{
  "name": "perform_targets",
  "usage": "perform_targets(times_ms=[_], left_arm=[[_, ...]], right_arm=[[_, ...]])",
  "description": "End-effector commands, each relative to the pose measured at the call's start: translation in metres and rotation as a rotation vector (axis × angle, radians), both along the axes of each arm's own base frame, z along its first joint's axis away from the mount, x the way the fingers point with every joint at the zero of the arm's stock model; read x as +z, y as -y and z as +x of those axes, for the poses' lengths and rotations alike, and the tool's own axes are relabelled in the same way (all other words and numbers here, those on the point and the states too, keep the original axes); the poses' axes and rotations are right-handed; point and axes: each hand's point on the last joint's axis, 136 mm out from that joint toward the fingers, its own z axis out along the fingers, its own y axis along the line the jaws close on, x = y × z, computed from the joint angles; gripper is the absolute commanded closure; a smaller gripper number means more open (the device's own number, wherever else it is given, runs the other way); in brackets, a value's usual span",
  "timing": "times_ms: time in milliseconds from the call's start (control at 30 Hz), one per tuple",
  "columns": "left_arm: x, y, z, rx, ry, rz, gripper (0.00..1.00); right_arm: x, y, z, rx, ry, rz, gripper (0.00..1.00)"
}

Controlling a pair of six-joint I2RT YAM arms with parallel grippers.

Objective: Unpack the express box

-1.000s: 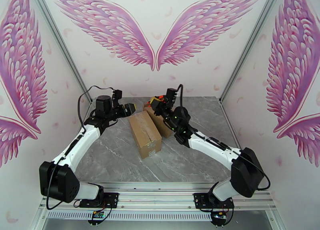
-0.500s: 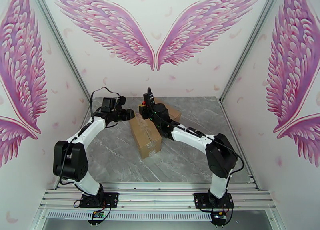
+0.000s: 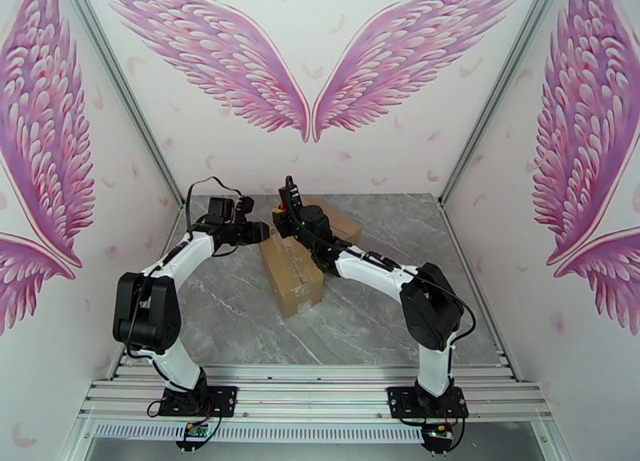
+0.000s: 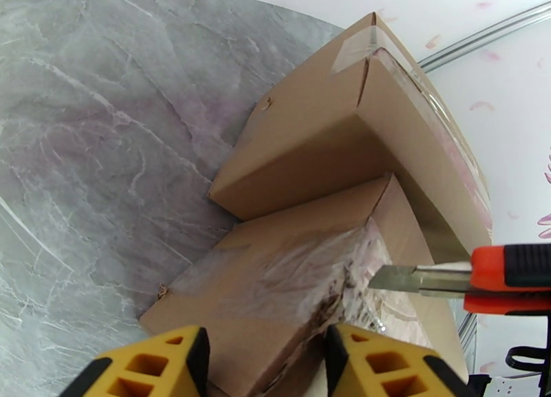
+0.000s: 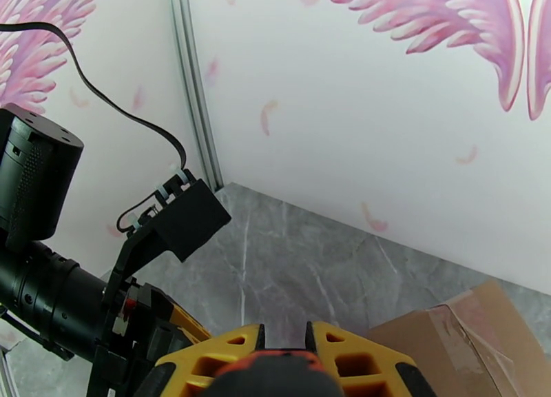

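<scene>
Grey marble table (image 3: 384, 326), walled on three sides by white panels painted with pink wings (image 3: 240, 62).

Top external view:
- Express box (image 3: 292, 277): long brown carton lying at the middle of the surface, one end towards the near edge.
- Second box (image 3: 344, 224): brown carton behind it, towards the far edge, touching or just beside its far end.
- Left gripper (image 3: 260, 231): at the far left corner of the express box.
- Right gripper (image 3: 282, 214): just beside the left one, over the far end of the same box, with an orange utility knife (image 3: 279, 210) in it.

Left wrist view:
- Left gripper (image 4: 265, 364): yellow fingers (image 4: 151, 364) spread wide, nothing between them; the express box (image 4: 296, 281) lies below, contact cannot be told.
- Utility knife (image 4: 482, 278): enters from the right, its blade (image 4: 403, 279) out, tip at the clear tape on the box's top.
- Second box (image 4: 324, 136): set against the express box, taped along its upper seam.

Right wrist view:
- Right gripper (image 5: 282, 350): yellow fingers (image 5: 358, 357) clamped on the orange knife handle (image 5: 282, 376).
- Left arm's black wrist camera (image 5: 186, 216): close by, to the left.
- Cardboard corner (image 5: 468, 329): taped, at lower right; which box, cannot tell.
</scene>
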Motion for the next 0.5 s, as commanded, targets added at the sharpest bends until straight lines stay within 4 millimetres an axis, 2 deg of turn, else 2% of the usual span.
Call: perform_targets(times_ms=[0,133,200,333,467], left_arm=[[-0.022,0.001,-0.005,-0.004,-0.071,0.004,0.53],[-0.025,0.002,-0.003,0.002,-0.078,-0.004,0.54],[-0.037,0.001,-0.010,0.008,-0.108,-0.005,0.55],[-0.042,-0.001,-0.010,0.026,-0.121,-0.006,0.57],[-0.049,-0.006,-0.010,0.060,-0.139,-0.024,0.60]], right_arm=[[0.006,-0.008,0.003,-0.008,0.034,-0.002,0.98],[0.000,-0.011,0.006,-0.020,0.036,-0.035,0.98],[-0.003,-0.012,0.006,-0.023,0.041,-0.055,0.98],[-0.009,-0.012,0.004,-0.043,0.053,-0.105,0.98],[-0.007,-0.011,-0.001,-0.061,0.080,-0.125,0.98]])
